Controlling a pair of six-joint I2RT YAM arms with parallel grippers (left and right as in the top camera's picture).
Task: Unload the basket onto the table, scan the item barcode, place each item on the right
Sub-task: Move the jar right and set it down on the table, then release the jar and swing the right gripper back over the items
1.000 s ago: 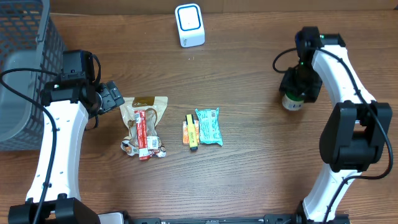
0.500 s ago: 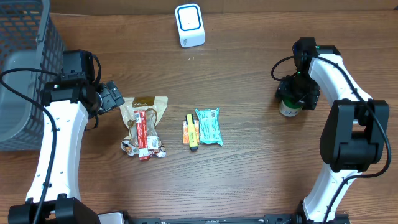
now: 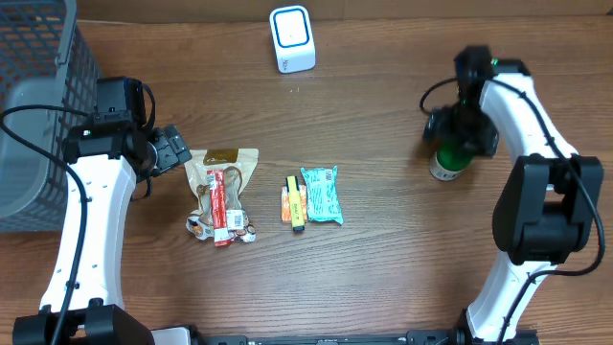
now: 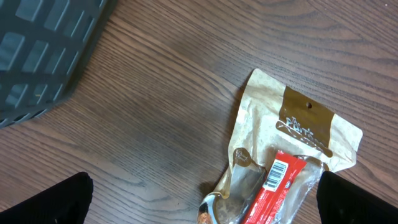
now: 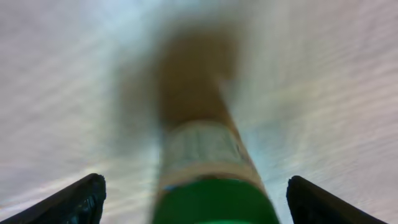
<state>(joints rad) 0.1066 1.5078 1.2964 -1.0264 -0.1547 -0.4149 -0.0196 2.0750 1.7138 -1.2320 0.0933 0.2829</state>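
1. Standing upright on the table, well to the right of the scanner (image 3: 291, 38) and nearer the robot, the green-capped bottle (image 3: 446, 165) has just been set down and released. No barcode on it is legible, as the right wrist view is blurred.
2. Right gripper (image 5: 194, 202): fingers are spread either side of the bottle's cap with a gap on both sides, gripping nothing.
3. Left gripper (image 3: 177, 149): fingers are wide apart and empty, left of the scanner and nearer the robot.
4. Risk: a fingertip clipping the cap could tip the tall, narrow bottle, which would likely roll.
5. Risk: drawing back off-centre could twist the bottle so that its barcode faces away from the scanner.
6. Risk: the left gripper, if lowered, could drag the brown pouch (image 3: 222, 172) and the red stick pack (image 3: 222, 206) lying on it.
7. Count: one scanner, one basket (image 3: 38, 86), one bottle, one pouch, one red stick pack, one teal packet (image 3: 322, 195), apparently two slim sticks (image 3: 292, 203) (orange and yellow), two grippers.
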